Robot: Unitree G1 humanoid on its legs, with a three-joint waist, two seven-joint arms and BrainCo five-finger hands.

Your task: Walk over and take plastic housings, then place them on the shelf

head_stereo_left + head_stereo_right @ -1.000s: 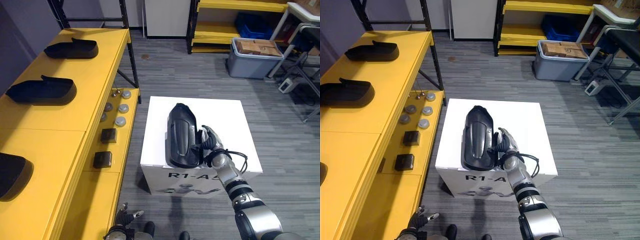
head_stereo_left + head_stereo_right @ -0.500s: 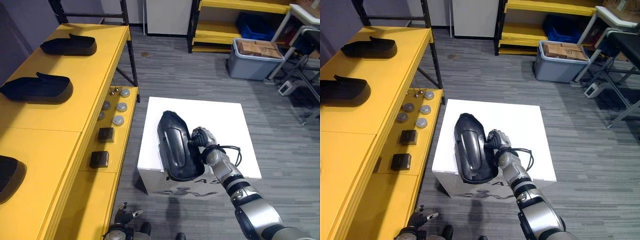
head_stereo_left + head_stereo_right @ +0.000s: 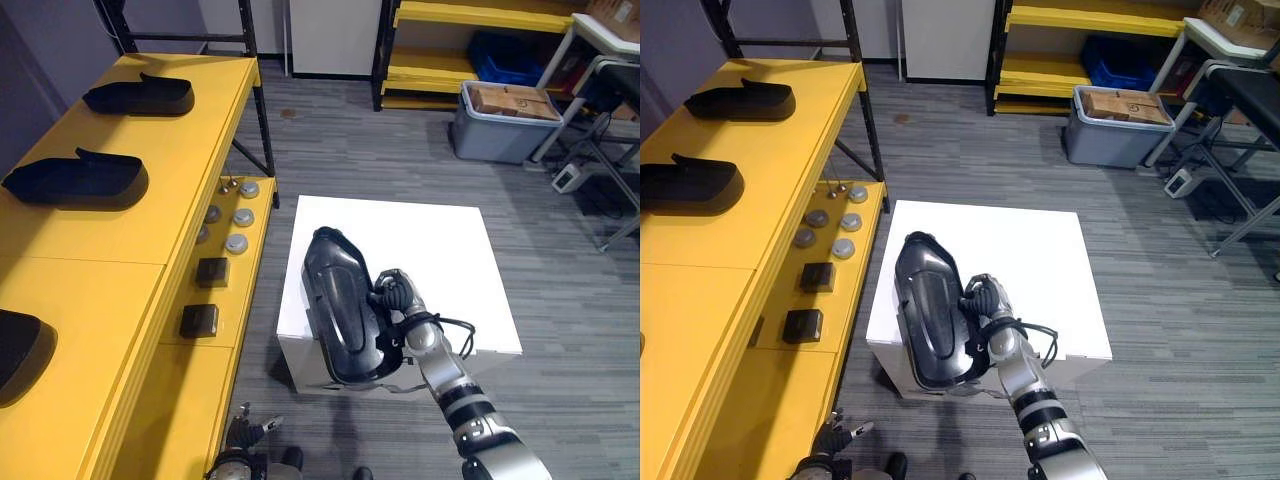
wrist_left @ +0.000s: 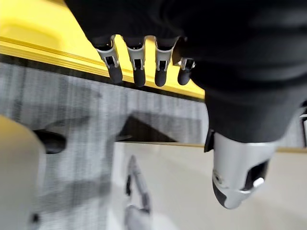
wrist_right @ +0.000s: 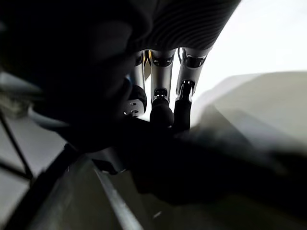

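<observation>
Right hand (image 3: 397,298) is clamped on the right long edge of the black housing (image 3: 340,305); wrist view shows its fingers (image 5: 161,103) curled onto the dark shell. The housing is off the white box (image 3: 440,240), tilted, hanging over the box's near-left corner, with its narrow end pointing away from the robot. Left hand (image 4: 138,64) is low by the yellow shelf's front edge, fingers loose and apart, holding nothing.

Step in hand, by my read: carry the housing across to the yellow shelf (image 3: 130,250).

- The grip is on one edge only, so the long shell will likely want to swing or roll. Move slow and keep the wrist level.
- Clear the box corner before swinging toward the shelf.
- Three housings already lie on the shelf top: far (image 3: 140,95), middle (image 3: 75,180), near (image 3: 20,350). A bare stretch lies between the middle and near ones, which looks like the best drop spot.
- Come in above the shelf's front edge and lower flat, with no sliding into the neighbours.
- Stay off the lower tier with the round discs (image 3: 238,242) and black blocks (image 3: 200,320).
- Let go only once the shell rests fully on the shelf top.
- The left hand could steady the free edge if the shell tips.
</observation>
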